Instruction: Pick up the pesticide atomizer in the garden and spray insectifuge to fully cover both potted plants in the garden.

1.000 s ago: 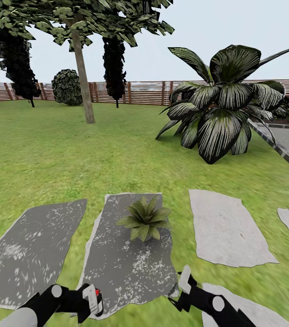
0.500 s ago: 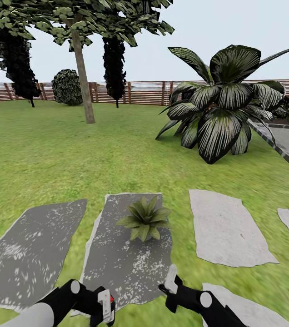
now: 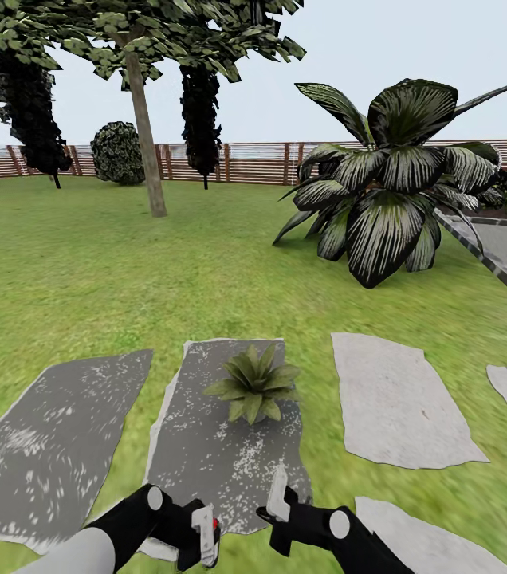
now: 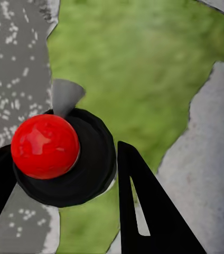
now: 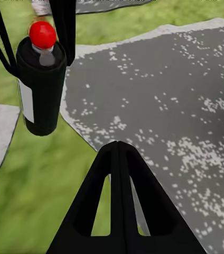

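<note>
A: Left first. Left gripper [image 3: 204, 538] is clamped on the pesticide atomizer [image 3: 208, 532], low over the near edge of the middle stepping slab [image 3: 206, 470]. Left wrist view: red ball top [image 4: 45, 146] on a black body, fingers [image 4: 149, 211] on both sides.

B: Contents?

A: Opaque bottle, can't tell. Potted plant [image 3: 253, 384] sits on the same slab, toward its far right edge; pot is mostly hidden under the leaves.

B: Right side?

A: Right gripper [image 3: 276, 494] is just beside the atomizer, holding nothing. Right wrist view shows its fingers [image 5: 120, 206] pressed together. Lawn [image 3: 126, 279], big striped agave [image 3: 389, 191] far right, fence [image 3: 245, 162] behind.
</note>
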Controlling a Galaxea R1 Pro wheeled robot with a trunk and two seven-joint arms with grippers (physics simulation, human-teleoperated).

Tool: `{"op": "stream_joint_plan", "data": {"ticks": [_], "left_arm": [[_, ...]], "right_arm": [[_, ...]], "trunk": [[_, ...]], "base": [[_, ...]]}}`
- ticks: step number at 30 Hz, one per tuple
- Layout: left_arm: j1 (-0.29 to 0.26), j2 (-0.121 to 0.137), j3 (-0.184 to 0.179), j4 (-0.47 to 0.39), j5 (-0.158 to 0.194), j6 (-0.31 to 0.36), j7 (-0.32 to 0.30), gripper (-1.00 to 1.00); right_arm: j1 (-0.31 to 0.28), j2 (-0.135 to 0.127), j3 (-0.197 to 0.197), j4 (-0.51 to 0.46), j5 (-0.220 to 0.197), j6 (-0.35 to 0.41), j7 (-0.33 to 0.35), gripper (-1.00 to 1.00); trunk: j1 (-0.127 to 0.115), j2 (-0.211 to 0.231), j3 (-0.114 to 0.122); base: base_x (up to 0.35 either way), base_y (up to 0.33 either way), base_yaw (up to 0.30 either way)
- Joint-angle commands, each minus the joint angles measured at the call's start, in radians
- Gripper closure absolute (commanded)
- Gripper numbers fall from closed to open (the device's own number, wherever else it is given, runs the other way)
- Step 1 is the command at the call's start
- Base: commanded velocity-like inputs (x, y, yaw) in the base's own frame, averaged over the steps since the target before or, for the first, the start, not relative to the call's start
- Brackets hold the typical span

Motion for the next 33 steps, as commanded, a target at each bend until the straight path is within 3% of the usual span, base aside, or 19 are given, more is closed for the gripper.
{"op": "stream_joint_plan", "data": {"ticks": [1,9,11,12,33], "left_arm": [[0.0,-0.004,-0.005,-0.009,-0.011,-0.007,-0.001,1.0],[0.0,-0.027,-0.022,-0.036,-0.011,-0.003,0.037,1.0],[0.001,-0.027,-0.022,-0.035,-0.01,-0.003,0.039,1.0],[0.002,-0.027,-0.023,-0.035,-0.01,0.003,0.051,1.0],[0.003,-0.035,-0.017,-0.033,0.003,-0.015,0.057,1.0]], "right_arm": [[0.0,0.0,-0.001,-0.001,0.01,-0.006,0.0,1.0],[0.0,0.007,-0.001,-0.005,0.009,-0.006,0.001,1.0],[0.0,0.018,-0.001,-0.008,0.009,-0.006,0.005,1.0],[0.0,0.036,-0.001,-0.024,0.009,-0.006,0.035,1.0],[0.0,0.039,-0.001,-0.029,0.009,-0.006,0.041,1.0]], "trunk": [[0.0,0.0,-0.001],[0.0,0.0,-0.001],[0.0,0.0,-0.001],[0.0,0.0,-0.001],[0.0,0.0,-0.001]], "base": [[0.0,0.0,0.0],[0.0,0.0,0.0],[0.0,0.0,0.0],[0.0,0.0,0.0],[0.0,0.0,0.0]]}}
